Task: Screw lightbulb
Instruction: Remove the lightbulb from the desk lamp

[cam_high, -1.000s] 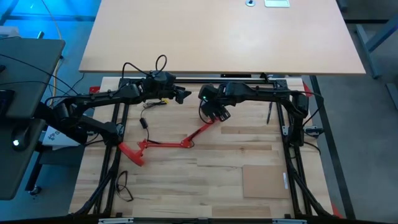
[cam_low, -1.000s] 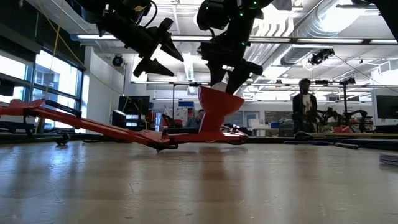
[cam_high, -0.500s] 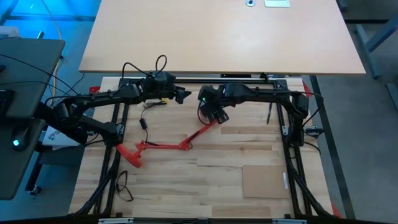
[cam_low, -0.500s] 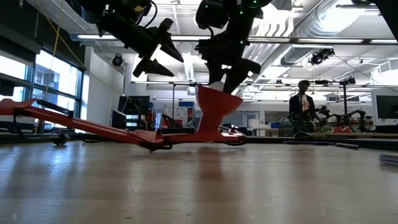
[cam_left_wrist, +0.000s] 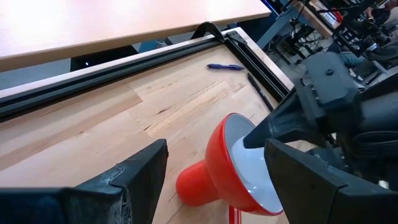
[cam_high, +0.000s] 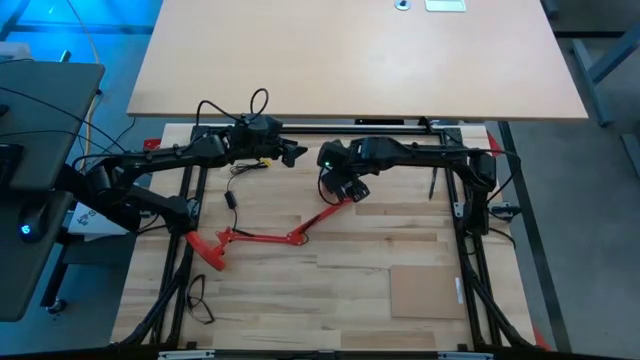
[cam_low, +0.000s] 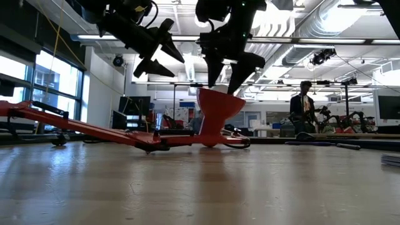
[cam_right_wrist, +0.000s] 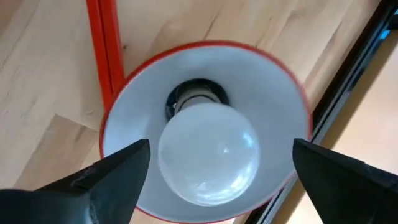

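Lightbulb (cam_right_wrist: 208, 152) seated upright in red lamp shade (cam_right_wrist: 130, 118), base down; right gripper (cam_low: 226, 74) fingers spread above; left gripper (cam_low: 156, 47) fingers spread

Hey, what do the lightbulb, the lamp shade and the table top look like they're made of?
Lightbulb: frosted white glass or plastic, smooth with a soft highlight; the look leaves it open. Lamp shade: glossy red outside, white inside, probably painted metal, possibly plastic. Table top: pale wood planks with visible grain and seams.
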You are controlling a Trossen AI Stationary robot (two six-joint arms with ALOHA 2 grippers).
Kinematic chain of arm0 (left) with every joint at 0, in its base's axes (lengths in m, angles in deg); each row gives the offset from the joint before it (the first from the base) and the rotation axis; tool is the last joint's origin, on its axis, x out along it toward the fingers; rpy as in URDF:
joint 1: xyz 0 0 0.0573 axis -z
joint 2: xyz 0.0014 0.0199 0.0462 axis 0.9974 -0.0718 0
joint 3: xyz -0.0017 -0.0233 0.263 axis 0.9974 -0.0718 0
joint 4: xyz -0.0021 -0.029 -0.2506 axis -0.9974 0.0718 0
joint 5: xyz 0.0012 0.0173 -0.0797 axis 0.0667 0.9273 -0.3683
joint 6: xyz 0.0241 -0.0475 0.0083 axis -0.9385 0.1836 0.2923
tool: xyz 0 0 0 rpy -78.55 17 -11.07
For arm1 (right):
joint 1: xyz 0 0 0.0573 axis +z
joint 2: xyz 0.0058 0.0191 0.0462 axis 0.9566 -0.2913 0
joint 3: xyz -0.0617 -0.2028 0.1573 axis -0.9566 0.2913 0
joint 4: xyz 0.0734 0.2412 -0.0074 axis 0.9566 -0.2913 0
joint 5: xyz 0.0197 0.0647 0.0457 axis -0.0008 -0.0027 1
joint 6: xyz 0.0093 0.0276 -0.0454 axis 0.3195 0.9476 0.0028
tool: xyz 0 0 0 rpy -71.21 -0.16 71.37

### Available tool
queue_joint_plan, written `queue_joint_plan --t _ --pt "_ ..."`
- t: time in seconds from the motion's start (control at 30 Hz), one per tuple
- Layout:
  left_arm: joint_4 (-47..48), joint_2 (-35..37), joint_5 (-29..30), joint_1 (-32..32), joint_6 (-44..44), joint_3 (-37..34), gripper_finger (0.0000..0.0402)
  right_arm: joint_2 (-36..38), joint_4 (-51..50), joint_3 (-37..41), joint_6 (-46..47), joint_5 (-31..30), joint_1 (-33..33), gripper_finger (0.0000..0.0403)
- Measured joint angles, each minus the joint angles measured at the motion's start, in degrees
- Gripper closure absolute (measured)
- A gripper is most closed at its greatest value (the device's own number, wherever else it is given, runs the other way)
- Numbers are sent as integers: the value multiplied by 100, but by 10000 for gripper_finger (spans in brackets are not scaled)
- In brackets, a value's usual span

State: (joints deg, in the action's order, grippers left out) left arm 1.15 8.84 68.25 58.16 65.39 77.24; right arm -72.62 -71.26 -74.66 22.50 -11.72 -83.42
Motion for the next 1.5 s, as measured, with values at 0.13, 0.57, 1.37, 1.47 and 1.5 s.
queue_joint_plan --t 0.13,0.57,1.37,1.47,1.5 --pt "1 0 1 0 0 0 140 0 -170 -330 -83 171 54 19" --pt "65 0 2 0 193 0 140 4 -646 -1441 4790 1427 -410 18" --pt "85 0 -70 2 54 0 140 -461 -1403 -1396 7708 1286 -463 18" --pt "84 0 -71 1 66 0 140 -628 -1475 -1394 7717 1213 -476 18" --pt "91 0 -71 0 96 0 140 -666 -1523 -1394 7713 1244 -476 18"
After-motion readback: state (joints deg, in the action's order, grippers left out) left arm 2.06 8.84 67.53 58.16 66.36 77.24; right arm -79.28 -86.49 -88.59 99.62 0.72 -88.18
